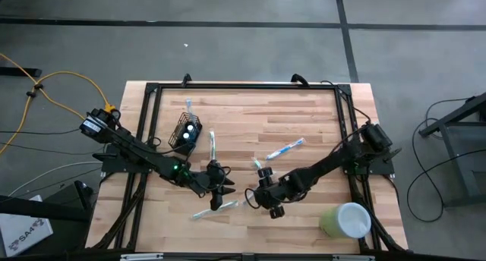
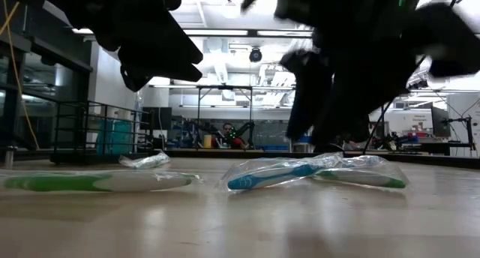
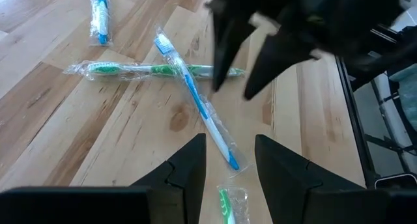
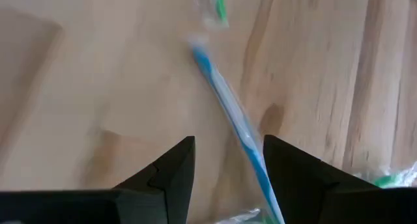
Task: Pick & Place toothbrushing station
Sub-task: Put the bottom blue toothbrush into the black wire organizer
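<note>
The mesh holder cup (image 1: pixel 187 132) stands toward the far left part of the counter (image 1: pixel 250 109), right beside the left arm, with something pale and slender poking up out of it. Made of thin black wire, it should be light and stiff, with open mesh that offers little flat surface; a pinch over one wall at the rim, one finger inside and one outside, looks like the surest hold, since the whole body seems too wide to span. Being light, it may tip or skid if nudged from the side.

Nearer the front edge, the left gripper (image 1: pixel 220 193) and the right gripper (image 1: pixel 262 196) face each other above wrapped toothbrushes. Both sets of fingers stand open and hold nothing. In the left wrist view a blue toothbrush (image 3: pixel 195 100) in clear wrap lies crossed over a green toothbrush (image 3: pixel 156 70), and another blue one (image 3: pixel 99 15) lies farther off. The right wrist view shows the blue handle running just between that arm's fingers (image 4: pixel 171 172). These brushes are light and rigid, but the loose plastic sleeve is slick and crinkly, so a grip at mid-handle should hold better than the wrap's ends.

A pale green cup (image 1: pixel 345 220) sits near the front right corner.
</note>
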